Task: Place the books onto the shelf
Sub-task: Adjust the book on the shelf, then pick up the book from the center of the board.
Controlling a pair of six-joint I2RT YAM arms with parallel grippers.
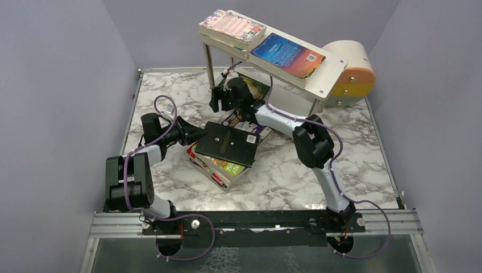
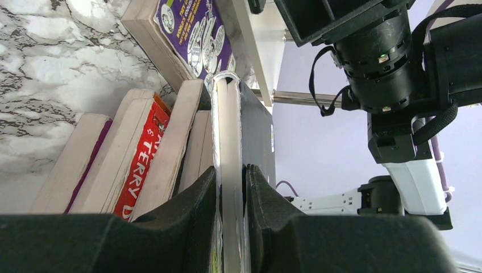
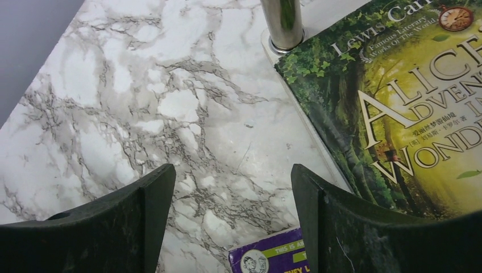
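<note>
Now, left pincer (image 2: 230, 170) clamped on black book (image 1: 227, 143), right pincer (image 3: 233, 173) apart, near green book (image 3: 409, 114)

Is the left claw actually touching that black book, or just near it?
Touching. The left wrist view shows the left gripper clamped on the black book, its fingers pressed against both covers with no gap.

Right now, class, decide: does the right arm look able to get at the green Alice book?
Probably yes. The right pincer hangs open just beside the green Alice book, nothing between them; only the shelf leg stands near its corner.
</note>
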